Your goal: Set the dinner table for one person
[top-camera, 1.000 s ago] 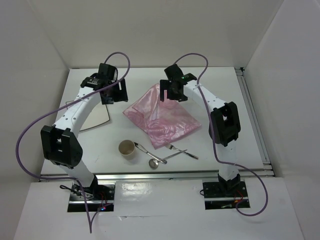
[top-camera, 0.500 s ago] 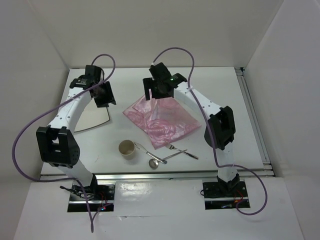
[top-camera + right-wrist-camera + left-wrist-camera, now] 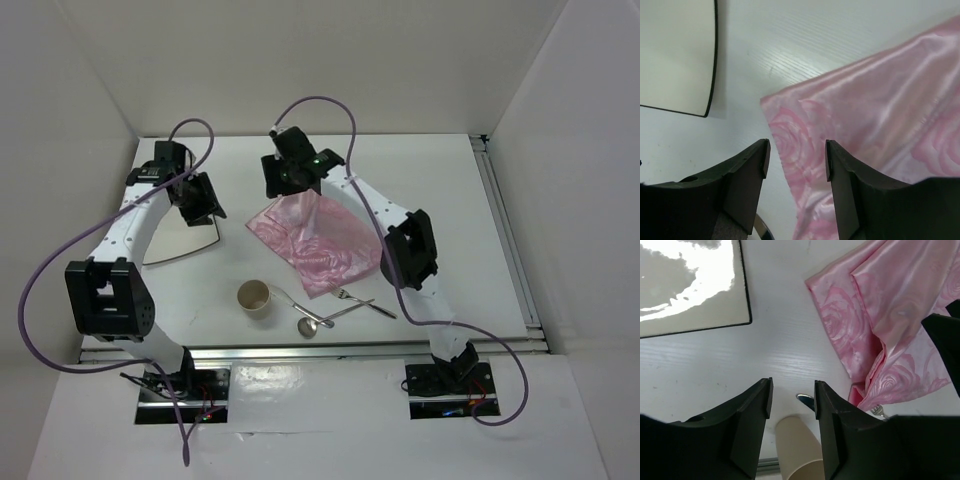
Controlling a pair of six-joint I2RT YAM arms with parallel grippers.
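Over pink cloth [image 3: 880, 100] edge: R end effector [image 3: 795, 146], jaws apart

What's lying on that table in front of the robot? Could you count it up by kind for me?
Pink cloth: 1
White plate: 1
Beige cup: 1
Metal cutlery pieces: 3
Total: 6

I have the left arm [image 3: 130, 225] reaching up the far left side, its left gripper [image 3: 197, 200] [image 3: 792, 390] pointed down, fingers partly spread with nothing between them. My right arm [image 3: 372, 203] stretches far and leftward to the middle. The right gripper [image 3: 280, 178] [image 3: 795, 150] is likewise parted and empty.
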